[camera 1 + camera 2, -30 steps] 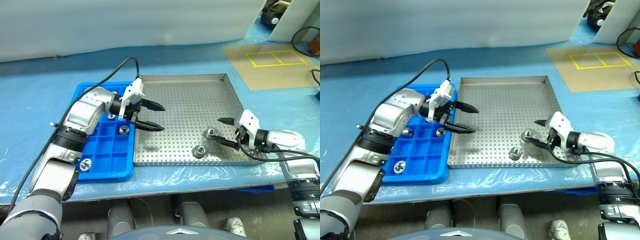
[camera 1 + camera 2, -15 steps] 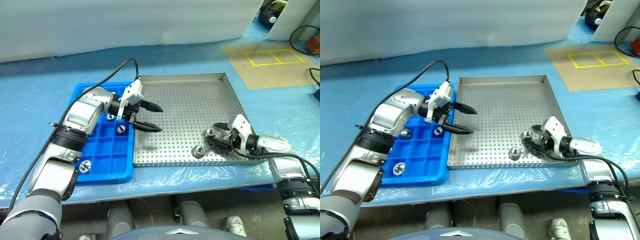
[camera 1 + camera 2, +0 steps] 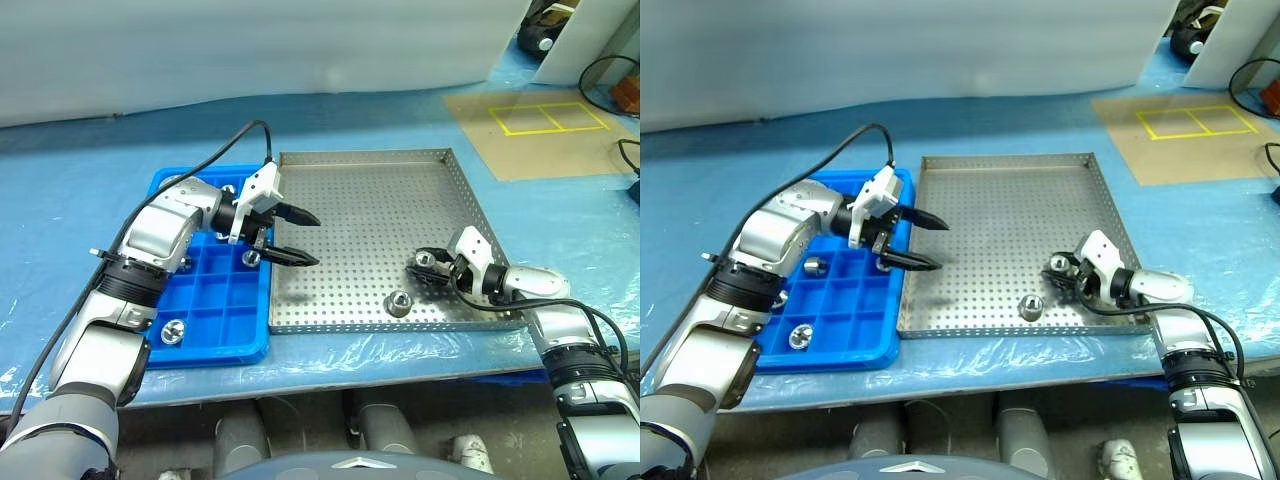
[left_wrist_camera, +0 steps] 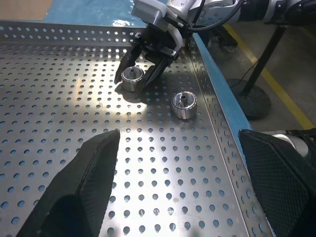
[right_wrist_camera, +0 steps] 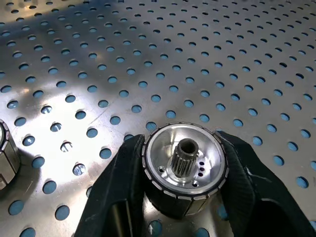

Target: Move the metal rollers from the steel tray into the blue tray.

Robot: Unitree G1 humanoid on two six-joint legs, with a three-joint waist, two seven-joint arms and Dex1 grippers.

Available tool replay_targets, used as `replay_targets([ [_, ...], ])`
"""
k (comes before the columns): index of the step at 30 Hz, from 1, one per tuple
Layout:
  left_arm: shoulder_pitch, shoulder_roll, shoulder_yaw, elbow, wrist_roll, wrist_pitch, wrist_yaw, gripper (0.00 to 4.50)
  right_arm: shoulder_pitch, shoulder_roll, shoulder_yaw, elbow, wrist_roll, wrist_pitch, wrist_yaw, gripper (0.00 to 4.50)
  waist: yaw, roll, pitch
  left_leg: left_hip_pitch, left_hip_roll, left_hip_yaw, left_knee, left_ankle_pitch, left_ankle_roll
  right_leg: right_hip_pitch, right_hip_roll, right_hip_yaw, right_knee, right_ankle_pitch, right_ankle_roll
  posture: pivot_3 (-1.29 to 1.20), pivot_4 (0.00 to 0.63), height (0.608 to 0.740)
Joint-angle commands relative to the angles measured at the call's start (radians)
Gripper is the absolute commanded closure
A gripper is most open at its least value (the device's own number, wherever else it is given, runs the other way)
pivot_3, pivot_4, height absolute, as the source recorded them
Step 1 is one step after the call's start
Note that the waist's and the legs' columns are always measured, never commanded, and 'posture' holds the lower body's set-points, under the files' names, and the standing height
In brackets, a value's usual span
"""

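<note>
Using the steel tray (image 3: 370,190) as the landmark, nearest the robot a free metal roller (image 3: 399,302) stands by the tray's near rim, and just beyond it, near the tray's right rim, the right pincer (image 3: 432,272) is closed around another roller (image 5: 183,167), its two black fingers (image 5: 123,182) pressed against the roller's sides as it sits on the perforated floor. Farther on, over the tray's left rim, the left pincer (image 3: 296,236) hangs spread wide and empty. Alongside that rim lies the blue tray (image 3: 205,340) with several rollers (image 3: 172,330) in its compartments.
</note>
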Motion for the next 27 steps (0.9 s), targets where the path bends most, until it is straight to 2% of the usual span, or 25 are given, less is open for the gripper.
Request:
replay_targets([
  [1, 0.009, 0.031, 0.045, -0.026, -0.01, -0.002, 0.007, 0.42, -0.03, -0.002, 0.023, -0.012, -0.032, -0.011, -0.011, 2.8, -0.002, 0.0, 0.0, -0.001, 0.0, 0.0, 0.0, 0.0, 0.0, 0.0, 0.0, 0.0, 0.0, 0.0, 0.0, -0.22, 0.15, 0.74],
  [4, 0.017, 0.05, 0.063, -0.035, -0.017, 0.005, 0.015, 0.42, -0.064, 0.013, 0.036, -0.035, -0.029, -0.01, -0.003, 2.8, -0.002, 0.0, 0.0, -0.001, 0.0, 0.0, -0.002, 0.0, 0.0, -0.001, 0.0, 0.0, 0.0, 0.0, 0.0, -0.2, 0.15, 0.74],
  [10, 0.082, 0.167, 0.155, -0.073, -0.03, 0.026, 0.043, 0.42, -0.249, 0.113, 0.124, -0.103, -0.008, 0.016, 0.072, 2.8, -0.002, 0.001, 0.0, -0.001, 0.001, 0.0, -0.008, 0.002, -0.004, -0.006, 0.001, 0.0, 0.001, 0.0, 0.0, -0.1, 0.15, 0.74],
  [13, 0.132, 0.241, 0.226, -0.115, -0.042, 0.056, 0.076, 0.42, -0.362, 0.212, 0.185, -0.088, -0.004, 0.007, 0.117, 2.8, 0.006, 0.001, 0.0, -0.002, 0.005, 0.0, -0.011, 0.004, -0.007, -0.01, 0.002, -0.003, 0.001, 0.0, 0.0, -0.02, 0.15, 0.74],
  [18, 0.219, 0.326, 0.327, -0.202, -0.068, 0.113, 0.142, 0.42, -0.478, 0.362, 0.248, -0.025, 0.003, -0.016, 0.183, 2.8, 0.039, 0.001, 0.0, -0.008, 0.007, -0.001, -0.014, 0.006, -0.01, -0.016, 0.003, -0.007, 0.002, -0.001, -0.002, 0.09, 0.15, 0.74],
  [21, 0.337, 0.377, 0.412, -0.316, -0.105, 0.173, 0.179, 0.42, -0.51, 0.456, 0.305, 0.016, -0.003, -0.057, 0.247, 2.8, 0.062, 0.001, 0.0, -0.011, 0.008, -0.002, -0.014, 0.006, -0.01, -0.017, 0.002, -0.013, 0.001, -0.002, -0.003, 0.14, 0.15, 0.74],
  [23, 0.391, 0.394, 0.452, -0.371, -0.129, 0.205, 0.203, 0.42, -0.521, 0.493, 0.33, 0.041, -0.011, -0.087, 0.276, 2.8, 0.079, 0.001, 0.0, -0.013, 0.008, -0.003, -0.014, 0.006, -0.01, -0.017, 0.001, -0.021, 0.001, -0.003, -0.005, 0.19, 0.15, 0.74],
  [27, 0.491, 0.407, 0.525, -0.473, -0.173, 0.263, 0.263, 0.42, -0.545, 0.601, 0.373, 0.127, -0.025, -0.136, 0.3, 2.8, 0.109, 0.001, 0.001, -0.015, 0.01, -0.005, -0.014, 0.006, -0.01, -0.017, 0.001, -0.022, 0.002, -0.003, -0.006, 0.25, 0.15, 0.74],
])
